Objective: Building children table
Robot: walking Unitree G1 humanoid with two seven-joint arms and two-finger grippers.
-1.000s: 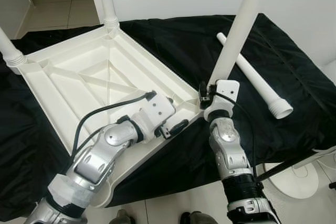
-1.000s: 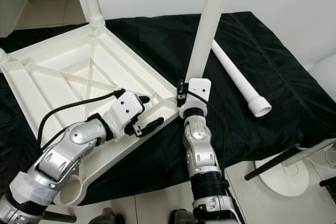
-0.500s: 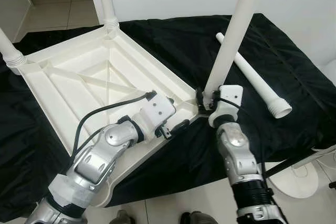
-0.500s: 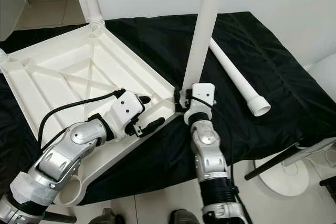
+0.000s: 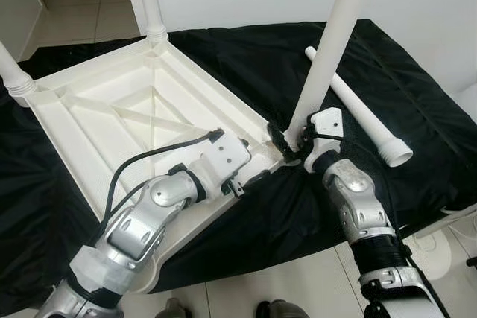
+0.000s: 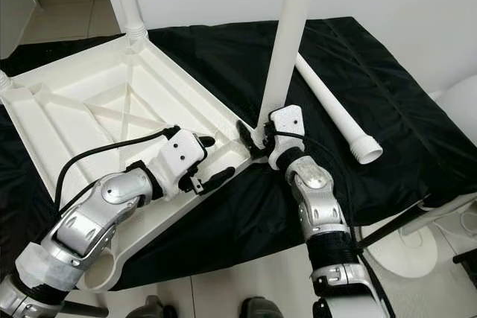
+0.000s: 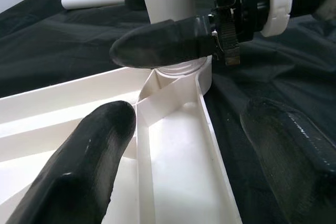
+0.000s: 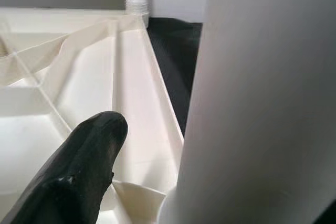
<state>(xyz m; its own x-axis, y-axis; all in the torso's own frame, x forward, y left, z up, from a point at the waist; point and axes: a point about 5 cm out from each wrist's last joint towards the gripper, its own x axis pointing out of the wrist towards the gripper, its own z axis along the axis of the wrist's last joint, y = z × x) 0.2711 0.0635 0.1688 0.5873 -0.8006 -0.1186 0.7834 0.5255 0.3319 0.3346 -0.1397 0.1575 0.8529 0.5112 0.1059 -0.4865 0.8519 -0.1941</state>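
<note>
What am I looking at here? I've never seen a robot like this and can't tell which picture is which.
It is a humanoid robot assembling a small plastic table. Two pictures come from its head, looking down; two come from cameras on its wrists. The white tabletop lies upside down on a black cloth. The right gripper is open around a white leg standing upright at the tabletop's near corner socket. The left gripper straddles the tabletop's rim beside that corner, fingers apart. Two legs already stand in the far corners, and a spare leg lies on the cloth.
</note>
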